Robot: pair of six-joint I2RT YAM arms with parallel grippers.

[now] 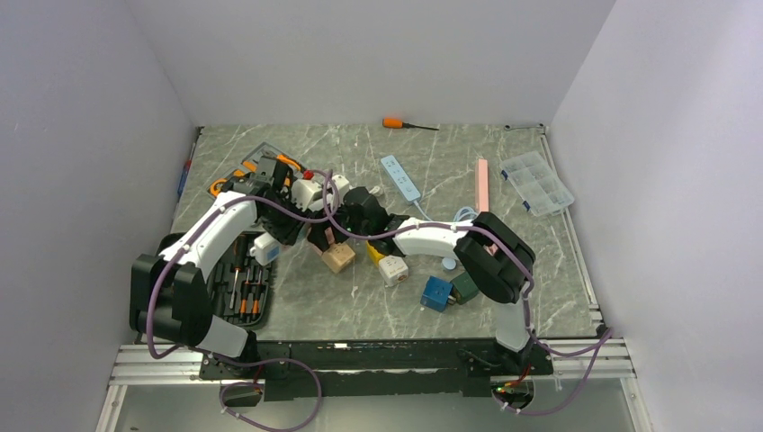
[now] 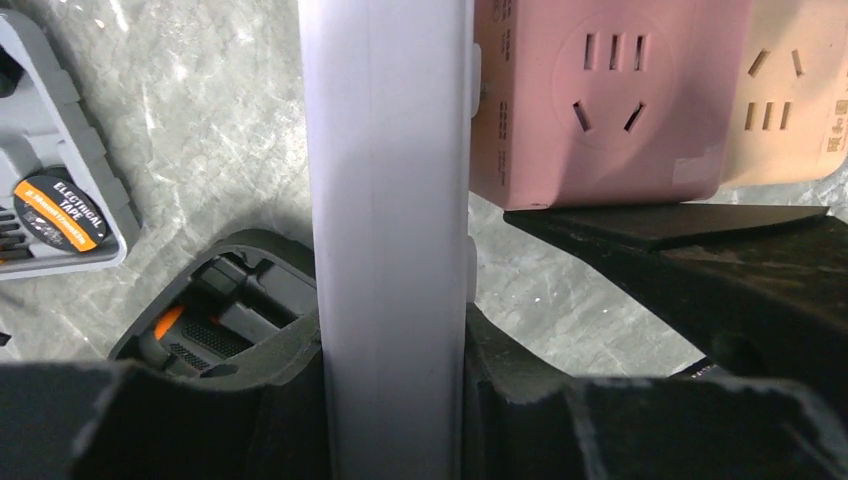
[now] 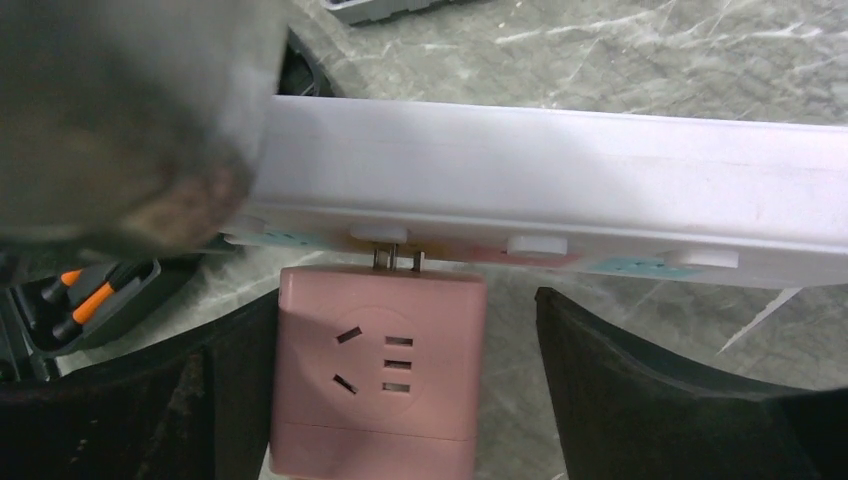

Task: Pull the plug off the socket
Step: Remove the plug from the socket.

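A white power strip [image 2: 390,200] is clamped between the fingers of my left gripper [image 2: 392,370]; it also shows in the top view [image 1: 310,193] and across the right wrist view [image 3: 560,180]. A pink cube plug [image 3: 375,370] hangs from the strip, with its metal prongs [image 3: 396,260] showing in a small gap between cube and strip. My right gripper [image 3: 400,330] is open around the pink cube: the left finger [image 3: 215,390] touches its side and the right finger [image 3: 640,390] stands apart. The pink cube also shows in the left wrist view [image 2: 600,100].
A tan cube [image 1: 338,258] lies beside the plug. A yellow-white cube [image 1: 391,268], a blue cube [image 1: 437,292] and a green cube [image 1: 465,286] lie in the middle. An open tool case [image 1: 243,279] is at the left. A second strip [image 1: 400,177], a pink bar [image 1: 482,184] and a clear box [image 1: 537,183] lie behind.
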